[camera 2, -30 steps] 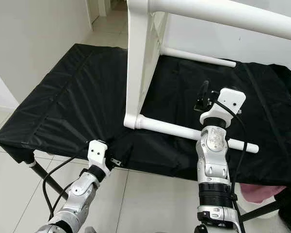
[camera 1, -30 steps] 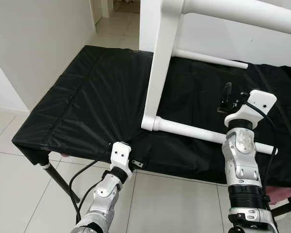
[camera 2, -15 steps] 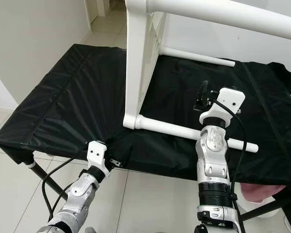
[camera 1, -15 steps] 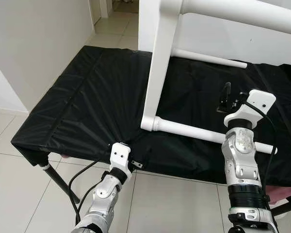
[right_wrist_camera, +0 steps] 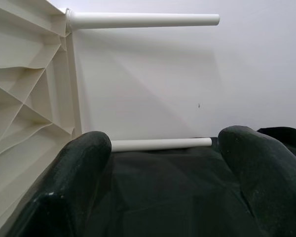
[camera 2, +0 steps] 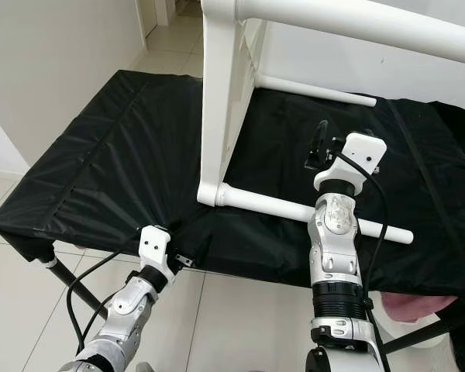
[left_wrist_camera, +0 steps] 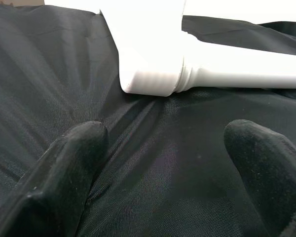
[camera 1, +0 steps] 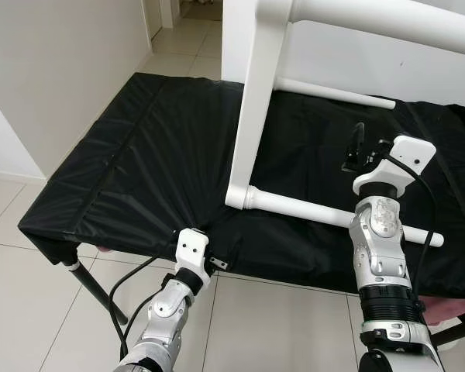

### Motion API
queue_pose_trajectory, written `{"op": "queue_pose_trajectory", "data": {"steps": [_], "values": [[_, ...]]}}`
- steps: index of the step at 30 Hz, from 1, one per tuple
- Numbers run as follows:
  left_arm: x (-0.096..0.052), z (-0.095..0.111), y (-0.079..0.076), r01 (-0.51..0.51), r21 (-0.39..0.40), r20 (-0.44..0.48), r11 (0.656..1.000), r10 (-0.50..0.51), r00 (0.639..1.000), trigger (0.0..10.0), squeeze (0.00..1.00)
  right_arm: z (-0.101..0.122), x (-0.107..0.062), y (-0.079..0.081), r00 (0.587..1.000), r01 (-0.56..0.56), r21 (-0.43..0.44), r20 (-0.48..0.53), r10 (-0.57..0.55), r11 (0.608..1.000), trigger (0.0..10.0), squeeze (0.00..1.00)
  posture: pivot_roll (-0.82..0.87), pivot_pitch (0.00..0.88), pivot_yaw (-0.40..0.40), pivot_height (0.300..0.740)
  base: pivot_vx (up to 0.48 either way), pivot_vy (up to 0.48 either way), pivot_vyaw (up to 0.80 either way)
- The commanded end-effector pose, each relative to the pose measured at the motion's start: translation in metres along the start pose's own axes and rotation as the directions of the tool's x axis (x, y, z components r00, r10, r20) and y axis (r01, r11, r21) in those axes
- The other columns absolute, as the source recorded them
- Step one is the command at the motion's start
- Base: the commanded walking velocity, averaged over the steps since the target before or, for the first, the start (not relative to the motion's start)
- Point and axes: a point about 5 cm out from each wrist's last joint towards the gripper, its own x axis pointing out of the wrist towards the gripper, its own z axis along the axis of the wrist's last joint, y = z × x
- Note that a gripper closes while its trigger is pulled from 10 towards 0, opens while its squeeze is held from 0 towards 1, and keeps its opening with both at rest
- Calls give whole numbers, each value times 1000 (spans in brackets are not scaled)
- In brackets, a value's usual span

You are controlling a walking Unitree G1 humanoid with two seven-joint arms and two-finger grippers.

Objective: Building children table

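The white children's table [camera 1: 252,101] lies on its side on the black-covered bench [camera 1: 139,155], its top standing on edge. Its near lower leg [camera 1: 325,213] runs to the right just above the cloth; the far lower leg [camera 1: 333,91] and an upper leg [camera 1: 387,17] also point right. My right gripper [camera 1: 355,147] is raised above the near leg, open, facing the wall behind the bench, with the top's ribbed underside [right_wrist_camera: 24,98] to its left. At the bench's front edge my left gripper [left_wrist_camera: 165,143] rests low over the cloth, open, aimed at the corner where the near leg joins [left_wrist_camera: 153,81].
A white wall [camera 1: 54,70] stands close on the left. Tiled floor [camera 1: 31,310] lies in front, and a doorway opens at the back. A black bench leg [camera 1: 97,291] slants down at the front left. Something pink [camera 2: 418,306] sits under the bench's right end.
My right gripper has shifted slightly up and to the left above the near leg. The left arm and the white table are where they were.
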Motion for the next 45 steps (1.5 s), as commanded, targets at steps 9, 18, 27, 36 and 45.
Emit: {"op": "queue_pose_trajectory", "data": {"steps": [9,18,27,36,45], "values": [[99,178,-56,40,39,437,998,-53,898,10000,0,-3,1,5,1000,-11,8,5,11,1000,10000,0,-88,0,0,740,0,0,0],[98,178,-57,42,39,440,998,-55,896,10000,0,-3,1,6,1000,-14,11,6,13,1000,10000,0,-88,96,75,740,0,0,0],[98,178,-57,42,39,440,998,-55,896,10000,0,-3,1,6,1000,-14,11,6,13,1000,10000,0,-88,96,75,740,0,0,0],[98,178,-57,42,39,440,998,-55,896,10000,0,-3,1,6,1000,-14,11,6,13,1000,10000,0,-88,96,75,740,0,0,0],[98,178,-57,42,39,440,998,-55,896,10000,0,-3,1,6,1000,-14,11,6,13,1000,10000,0,-88,96,75,740,0,0,0]]}}
